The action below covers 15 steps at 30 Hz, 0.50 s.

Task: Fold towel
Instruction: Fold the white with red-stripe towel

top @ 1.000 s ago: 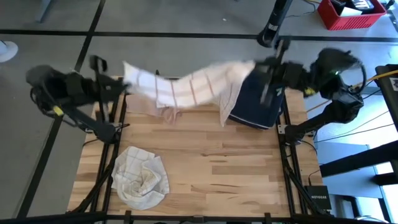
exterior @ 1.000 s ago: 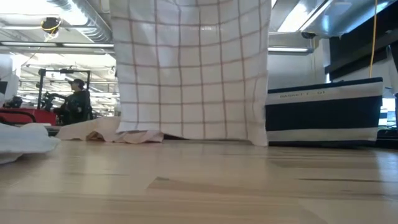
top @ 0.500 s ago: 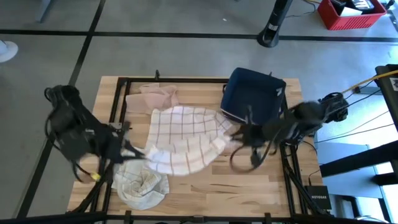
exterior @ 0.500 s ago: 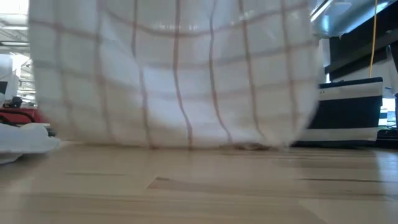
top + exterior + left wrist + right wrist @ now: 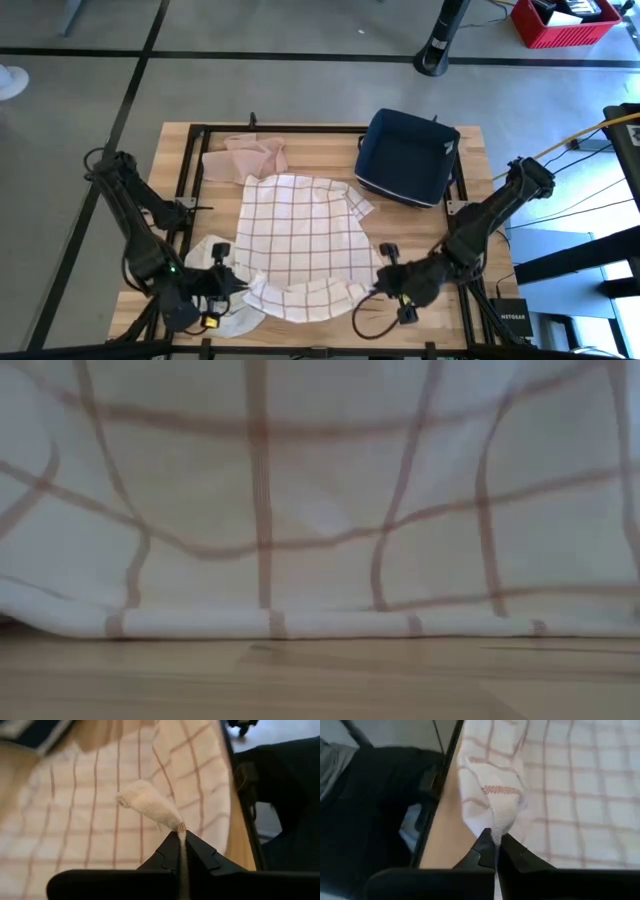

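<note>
A white towel with thin red checks (image 5: pixel 300 225) lies spread over the middle of the wooden table. Its far end rests flat on the table. Its near hem (image 5: pixel 270 623) sags down to the tabletop between my two grippers and fills the low view. My left gripper (image 5: pixel 238 283) is shut on the near left corner. My right gripper (image 5: pixel 384 282) is shut on the near right corner. Both are held well above the table by its near edge. My left gripper pinches the towel's near left corner (image 5: pixel 179 827) between its two fingers, with a bunched tip of cloth sticking out past them. The fingers slant down from the near left. The cloth runs away from them onto the table. My right gripper pinches the towel's near right corner (image 5: pixel 496 829) between its two fingers, and the cloth is gathered into a small bunch just ahead of them. The fingers slant down from the near right. The rest of the towel lies spread beyond them.
A crumpled white cloth (image 5: pixel 222 312) lies at the near left, partly under the towel. A pinkish cloth (image 5: pixel 250 155) lies at the far edge, and a navy basket (image 5: pixel 405 155) stands at the far right. Black frame rails (image 5: pixel 192 190) run along the table's sides.
Both grippers have come down from high over the far edge toward the near edge, staying shut on the towel's corners. The towel hung below them as a curtain. It has been drawn across the table and now lies spread out, far end down.
</note>
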Each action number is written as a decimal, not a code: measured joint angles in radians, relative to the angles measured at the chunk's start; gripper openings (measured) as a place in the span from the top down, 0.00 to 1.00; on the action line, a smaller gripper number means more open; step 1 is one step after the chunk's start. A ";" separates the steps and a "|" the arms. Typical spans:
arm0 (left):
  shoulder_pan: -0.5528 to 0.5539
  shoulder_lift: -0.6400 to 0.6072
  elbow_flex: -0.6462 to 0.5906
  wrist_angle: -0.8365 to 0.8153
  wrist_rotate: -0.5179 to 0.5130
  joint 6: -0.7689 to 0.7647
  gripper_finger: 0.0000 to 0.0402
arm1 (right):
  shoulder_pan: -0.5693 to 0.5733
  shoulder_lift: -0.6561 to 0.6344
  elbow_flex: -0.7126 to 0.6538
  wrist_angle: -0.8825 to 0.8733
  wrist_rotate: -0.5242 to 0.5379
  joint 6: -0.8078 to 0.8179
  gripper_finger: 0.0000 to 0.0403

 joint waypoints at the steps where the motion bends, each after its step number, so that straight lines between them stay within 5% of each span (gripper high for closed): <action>1: 0.000 -0.001 -0.027 0.003 -0.001 -0.037 0.99 | 0.006 0.000 -0.026 0.007 0.017 0.011 1.00; 8: 0.048 -0.002 -0.177 -0.045 -0.239 -0.198 0.99 | -0.027 -0.001 -0.160 -0.037 0.286 0.039 0.98; 15: 0.146 -0.002 -0.344 -0.134 -0.266 -0.405 0.99 | -0.127 -0.001 -0.294 -0.042 0.406 0.095 0.99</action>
